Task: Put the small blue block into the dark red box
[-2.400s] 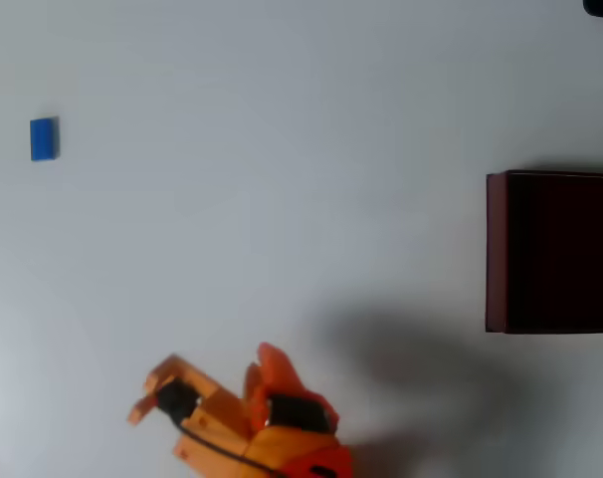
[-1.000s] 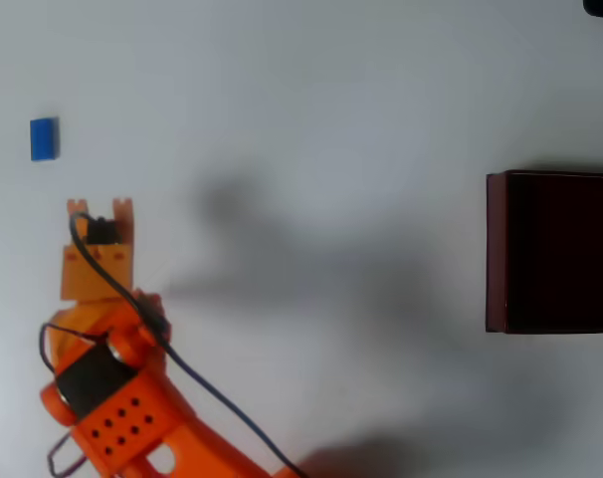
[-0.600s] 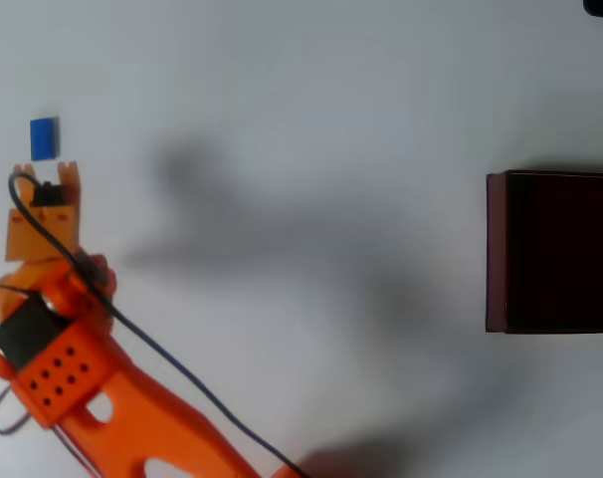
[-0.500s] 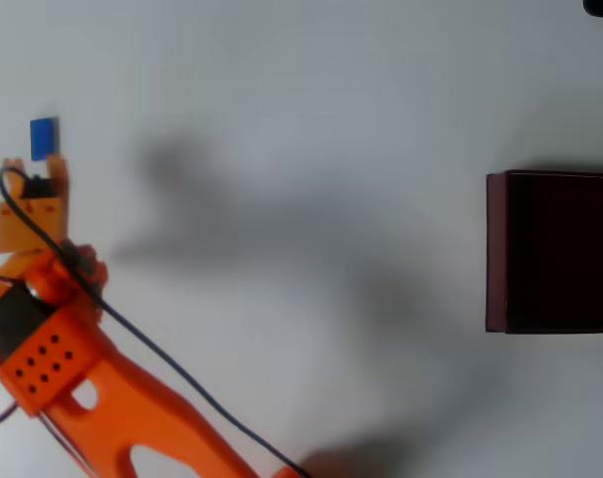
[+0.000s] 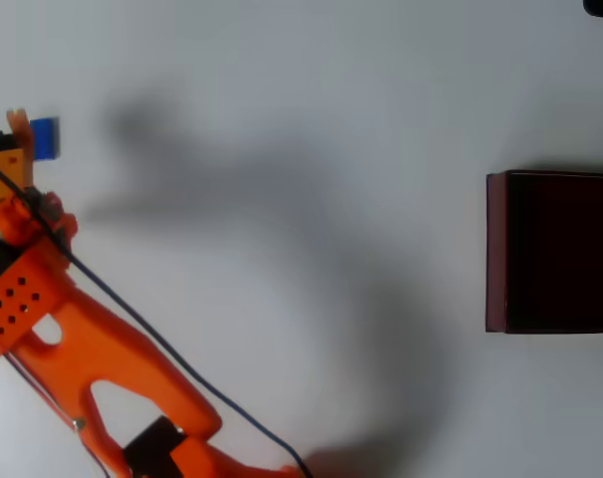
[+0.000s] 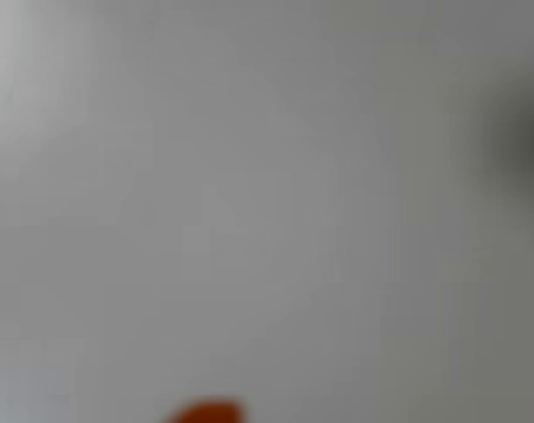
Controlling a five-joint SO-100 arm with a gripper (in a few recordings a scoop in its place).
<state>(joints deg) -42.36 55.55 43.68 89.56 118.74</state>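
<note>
In the overhead view the small blue block (image 5: pixel 45 138) lies near the bench's (image 5: pixel 311 90) left edge — the orange end effector (image 5: pixel 5 139) sits just beside it, partly cut off, so its opening cannot be judged. The dark red box (image 5: pixel 552 252) stands at the right edge, well apart, bare bench between. The wrist view is blurred — an orange tip at its bottom.

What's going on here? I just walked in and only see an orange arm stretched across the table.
The orange arm has its claw at the far left of the overhead view, right beside the small blue block. Whether it grips the block is unclear. The dark red box sits far off at the right edge, with no block in it.
</note>
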